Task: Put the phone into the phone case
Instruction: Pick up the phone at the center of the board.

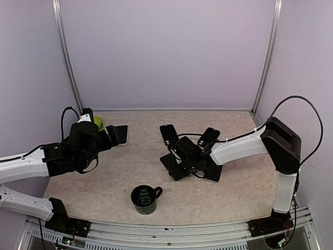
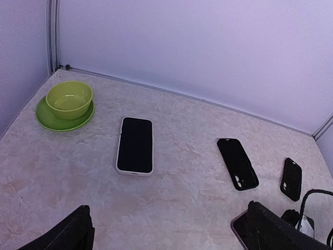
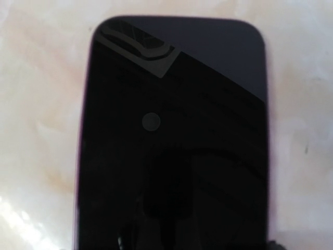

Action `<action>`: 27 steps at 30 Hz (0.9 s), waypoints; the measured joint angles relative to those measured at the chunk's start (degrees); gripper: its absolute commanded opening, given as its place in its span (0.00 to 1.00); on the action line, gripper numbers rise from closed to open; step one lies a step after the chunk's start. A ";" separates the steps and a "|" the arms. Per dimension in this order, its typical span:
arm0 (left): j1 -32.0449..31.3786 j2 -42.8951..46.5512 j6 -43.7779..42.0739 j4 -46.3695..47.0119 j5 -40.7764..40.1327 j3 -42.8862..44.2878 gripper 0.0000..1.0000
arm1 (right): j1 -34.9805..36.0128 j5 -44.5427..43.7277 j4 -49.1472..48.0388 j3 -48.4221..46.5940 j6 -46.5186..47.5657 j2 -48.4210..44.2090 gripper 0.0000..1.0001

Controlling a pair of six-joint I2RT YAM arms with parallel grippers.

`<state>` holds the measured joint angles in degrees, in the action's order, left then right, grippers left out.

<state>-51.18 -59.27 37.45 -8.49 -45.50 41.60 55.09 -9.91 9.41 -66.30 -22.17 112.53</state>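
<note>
Phone [image 3: 171, 146]: fills the right wrist view, flat on the worktop [image 1: 125, 177] with its dark glass up and a small round mark on it.
Right jaws: the right gripper [image 1: 181, 156] sits low over the phone at mid-worktop. Its fingers show in neither view, so I cannot tell if they are open or gripping.
Left jaws: the left gripper [image 2: 171, 232] is spread wide with nothing between. Its fingers [image 2: 73, 232] sit at the bottom corners of the left wrist view, over bare worktop.
White-edged phone [image 2: 135, 145]: ahead of the left gripper, flat, screen up.
Bowl [image 2: 69, 96]: green, on a green saucer [image 2: 49, 121] in the back-left corner, left of the white-edged phone.
Long case [image 2: 237, 163]: black, flat, beyond the right gripper, with a cut-out at one end.
Short case [image 2: 291, 178]: black, flat, near the long case but apart from it.
Mug [image 1: 145, 199]: dark, upright, near the front edge between the arms, with its handle to the right.
</note>
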 measured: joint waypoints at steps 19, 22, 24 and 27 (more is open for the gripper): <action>1.81 -0.11 -0.15 -0.07 2.62 0.00 0.99 | 0.02 -1.18 -0.96 1.55 3.63 -1.42 0.60; 3.52 -0.55 -0.37 -0.11 5.95 0.04 0.99 | 0.02 -1.62 -1.38 2.71 5.73 -2.40 0.59; 4.87 -1.49 -0.44 -0.48 8.44 0.46 0.99 | 0.02 -1.81 -1.79 3.30 7.06 -3.10 0.59; 6.12 -3.67 -0.68 -1.07 11.56 1.88 0.99 | 0.02 -1.97 -3.06 4.07 8.85 -4.57 0.58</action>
<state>-45.06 -62.94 36.77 -9.56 -33.93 43.48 55.11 -11.88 6.35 -62.24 -13.32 107.96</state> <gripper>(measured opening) 0.988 0.725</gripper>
